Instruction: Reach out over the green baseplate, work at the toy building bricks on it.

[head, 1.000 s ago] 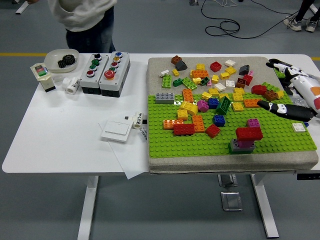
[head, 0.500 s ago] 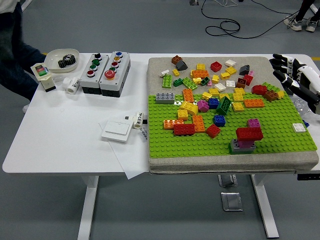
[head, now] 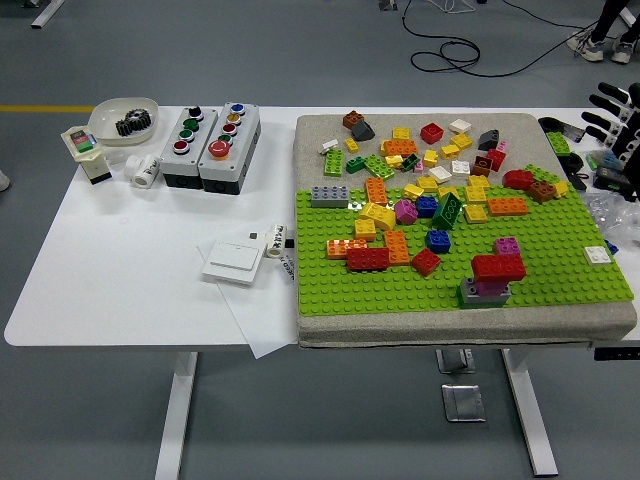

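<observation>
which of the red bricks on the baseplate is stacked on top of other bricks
The red brick near the green baseplate's front right, sitting atop a purple brick and a grey brick. The other red ones lie flat, directly on the plate or mat.

Bright, even overhead light; soft short shadows under the flat white table (head: 120, 280); sharp focus, no glare, no blur.

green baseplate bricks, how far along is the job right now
Done: one small stack stands on the green baseplate, a red brick over pink and grey pieces. In hand: nothing; the right hand sits at the right edge, fingers spread, off the plate. Left: the loose bricks scattered across the far half lie unassembled.
</observation>
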